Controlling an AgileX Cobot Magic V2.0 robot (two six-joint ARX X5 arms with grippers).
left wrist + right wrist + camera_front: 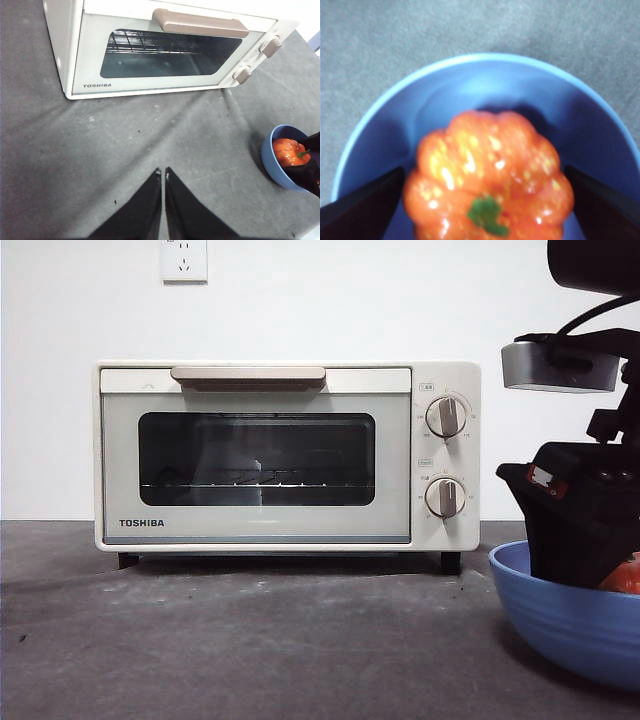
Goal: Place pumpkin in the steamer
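Two arms here, only one busy. The right gripper [485,210] is down inside the blue bowl [560,615], jaws spread wide with one on each side of the pumpkin [487,175]. Can't tell if they're touching it, but they haven't clamped. The pumpkin sits in the bowl with its green stem [486,216] facing up toward the wrist camera, so its axis is roughly vertical. The bowl's rim rings it closely, so the only open way is upward.

The bowl sits at the table's [250,640] edge in the front view, off to the knob side of the steamer [285,455], well apart from it. The steamer's door is shut, handle [248,375] along the top. Between them it's bare grey tabletop.

The left gripper [163,174] hovers over that bare stretch before the steamer, jaws pressed together.
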